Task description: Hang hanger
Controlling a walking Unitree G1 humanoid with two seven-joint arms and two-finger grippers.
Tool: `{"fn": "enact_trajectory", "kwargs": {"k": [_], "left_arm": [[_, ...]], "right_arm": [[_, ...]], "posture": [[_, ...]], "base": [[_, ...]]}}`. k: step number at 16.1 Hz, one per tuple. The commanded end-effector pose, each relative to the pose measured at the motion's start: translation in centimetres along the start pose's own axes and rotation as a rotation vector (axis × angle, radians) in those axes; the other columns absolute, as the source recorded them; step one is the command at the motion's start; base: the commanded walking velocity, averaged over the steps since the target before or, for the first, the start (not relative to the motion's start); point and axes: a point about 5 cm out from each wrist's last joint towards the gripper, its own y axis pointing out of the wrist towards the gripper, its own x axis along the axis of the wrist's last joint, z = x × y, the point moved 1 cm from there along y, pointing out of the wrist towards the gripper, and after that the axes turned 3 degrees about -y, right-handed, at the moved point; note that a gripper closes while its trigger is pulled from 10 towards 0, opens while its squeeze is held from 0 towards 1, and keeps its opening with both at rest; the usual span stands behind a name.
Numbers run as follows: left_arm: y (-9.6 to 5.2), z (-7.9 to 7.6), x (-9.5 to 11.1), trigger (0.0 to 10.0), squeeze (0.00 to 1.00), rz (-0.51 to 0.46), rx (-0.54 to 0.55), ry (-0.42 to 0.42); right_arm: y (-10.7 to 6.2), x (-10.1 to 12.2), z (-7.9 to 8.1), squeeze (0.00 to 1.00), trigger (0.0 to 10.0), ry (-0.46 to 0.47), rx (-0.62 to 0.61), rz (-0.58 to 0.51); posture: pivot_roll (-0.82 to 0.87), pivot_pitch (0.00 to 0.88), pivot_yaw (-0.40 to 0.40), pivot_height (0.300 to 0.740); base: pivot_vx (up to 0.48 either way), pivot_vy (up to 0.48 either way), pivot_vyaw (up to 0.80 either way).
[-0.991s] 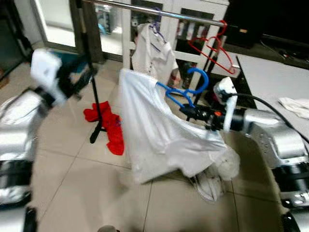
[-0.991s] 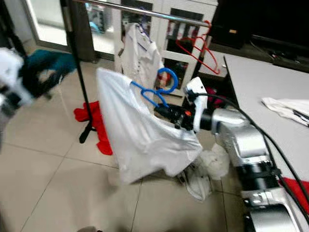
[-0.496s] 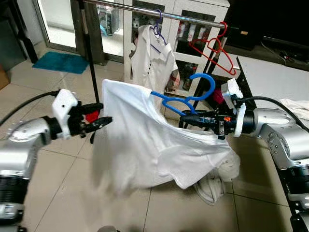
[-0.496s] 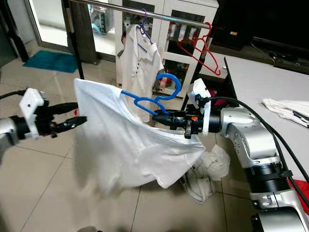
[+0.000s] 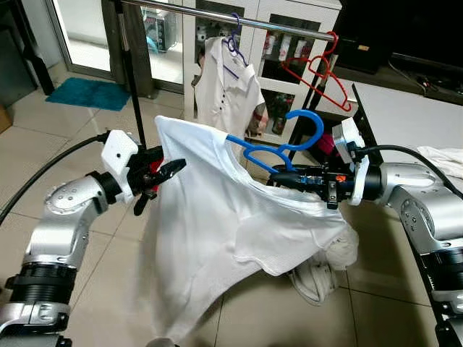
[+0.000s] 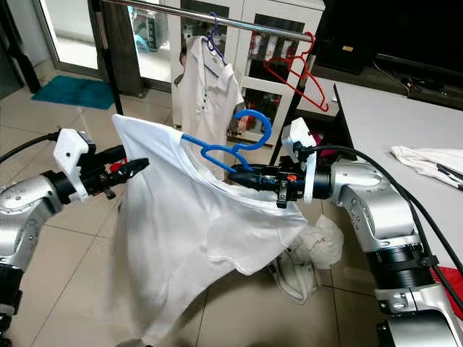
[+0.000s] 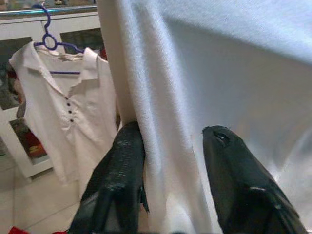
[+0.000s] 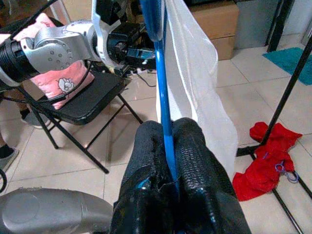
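A robot stands before a clothes rail that runs across the far side of the scene, above and beyond both arms. The right gripper has its two black fingers pressed together on the lower bar of a blue hanger, at the bar's right end. The hanger's long axis runs leftward away from those fingers, across the robot's front, and its hook curls upward, well below the rail. A white shirt is draped over the hanger, hanging in loose folds toward the tiled floor.

The left gripper reaches in from the left at the shirt's left shoulder. In the left wrist view its fingers stand apart, with a fold of the white cloth running down between them, not clamped.

The rail lies farther and higher than the hook, so lifting the hook up and away from the robot is the likely next need, and the right arm, already gripping the hanger, is the nearer one. A white collared shirt on a purple hanger and an empty red hanger already hang on the rail.
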Motion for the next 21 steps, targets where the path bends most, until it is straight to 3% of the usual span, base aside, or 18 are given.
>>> {"fn": "enact_trajectory", "kwargs": {"k": [1, 6, 14, 19, 21], "left_arm": [[0.2, 0.0, 0.1, 0.0, 0.0, -0.011, 0.012, 0.015], [0.8, -0.2, -0.3, 0.0, 0.0, -0.049, 0.14, 0.052], [1.1, -0.9, -1.2, 0.0, 0.0, -0.069, 0.234, 0.057], [0.1, 1.0, -1.3, 0.0, 0.0, -0.029, 0.414, 0.129], [-0.3, 1.7, -1.3, 0.0, 0.0, -0.016, 0.474, 0.154]], "right_arm": [[-0.3, 0.7, 0.1, 0.0, 10.0, -0.03, 0.003, -0.034], [0.2, 0.4, -0.1, 0.0, 10.0, -0.02, -0.012, -0.028], [0.8, -0.1, -0.1, 0.0, 10.0, 0.0, -0.038, -0.025], [1.7, -2.5, -1.1, 0.0, 10.0, 0.087, -0.192, 0.095], [1.8, -3.9, -2.2, 0.0, 10.0, 0.135, -0.331, 0.161]], "posture": [[-0.04, 0.0, -0.097, 0.74], [-0.04, 0.0, -0.098, 0.74], [-0.04, 0.0, -0.092, 0.74], [-0.04, 0.0, -0.102, 0.74], [-0.04, 0.0, -0.103, 0.74]], "base": [[0.0, 0.0, 0.0], [0.0, 0.0, 0.0], [0.0, 0.0, 0.0], [0.0, 0.0, 0.0], [0.0, 0.0, 0.0]]}}
